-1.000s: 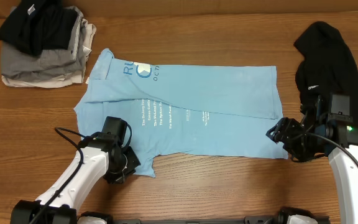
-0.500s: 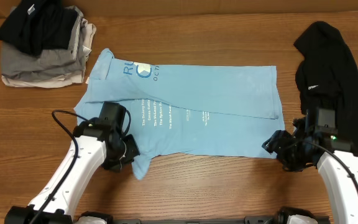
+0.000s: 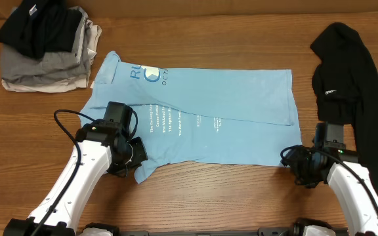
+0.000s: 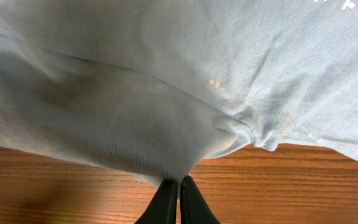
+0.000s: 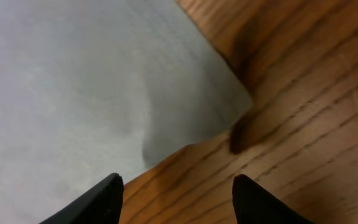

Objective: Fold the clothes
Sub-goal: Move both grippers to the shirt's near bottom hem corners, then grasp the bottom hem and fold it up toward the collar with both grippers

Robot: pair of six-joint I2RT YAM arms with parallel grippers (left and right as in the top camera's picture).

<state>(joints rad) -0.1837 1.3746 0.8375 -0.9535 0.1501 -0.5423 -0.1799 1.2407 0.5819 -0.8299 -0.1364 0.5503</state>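
Bright, even light; right wrist view blurred.

Matt blue cloth T-shirt [image 3: 202,111]; grained wood table [image 3: 228,39]

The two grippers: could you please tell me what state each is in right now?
Left gripper: closed on the blue T-shirt edge.
Right gripper: open, holding nothing.

Left hand [image 3: 134,165], lower left of the overhead frame, has its fingers [image 4: 166,199] pressed together; right hand [image 3: 294,162], lower right, holds its fingers [image 5: 98,199] spread apart.
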